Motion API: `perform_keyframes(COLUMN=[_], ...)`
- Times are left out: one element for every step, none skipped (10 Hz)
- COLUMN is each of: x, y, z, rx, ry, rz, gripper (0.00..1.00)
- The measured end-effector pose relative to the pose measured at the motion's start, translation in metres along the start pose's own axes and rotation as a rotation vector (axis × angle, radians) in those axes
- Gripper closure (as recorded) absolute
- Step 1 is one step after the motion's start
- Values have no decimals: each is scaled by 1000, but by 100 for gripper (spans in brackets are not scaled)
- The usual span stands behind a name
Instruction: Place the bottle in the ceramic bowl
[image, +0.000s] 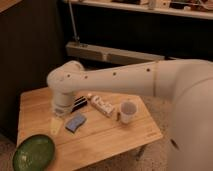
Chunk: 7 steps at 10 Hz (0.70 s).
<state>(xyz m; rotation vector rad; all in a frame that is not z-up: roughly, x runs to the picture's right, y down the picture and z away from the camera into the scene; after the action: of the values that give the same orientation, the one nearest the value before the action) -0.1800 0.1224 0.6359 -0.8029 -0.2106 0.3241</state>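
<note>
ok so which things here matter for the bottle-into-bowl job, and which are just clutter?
Job:
bottle, lying on the table
ceramic bowl, at the front-left corner
gripper, hanging beside the blue sponge, away from the bottle

Clutter:
blue sponge
black ridged bar
white mug

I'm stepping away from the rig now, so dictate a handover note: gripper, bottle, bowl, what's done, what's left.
Gripper: high over the wooden table, just left of the blue sponge.
Small whitish boxy bottle: lying ungrasped on the table between the black ridged bar and the white mug.
Glossy dark green ceramic bowl: front left table corner, without the bottle.
Done: nothing yet.
Left: grasp bottle, carry to bowl, release.
</note>
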Motion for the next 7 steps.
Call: perform_keyframes(x=[15,19,17,18,19,18,17], y=[-13,-16,-15,-16,-17,-16,-16], z=[-6,-8,-8,-8,-8,-8,-8], rx=[16,21,19,20,21,21,19], ry=[11,13,14,13,13,13,13], rz=[37,45,42,44,46,44,43], gripper=[24,24,24,24,24,24,24])
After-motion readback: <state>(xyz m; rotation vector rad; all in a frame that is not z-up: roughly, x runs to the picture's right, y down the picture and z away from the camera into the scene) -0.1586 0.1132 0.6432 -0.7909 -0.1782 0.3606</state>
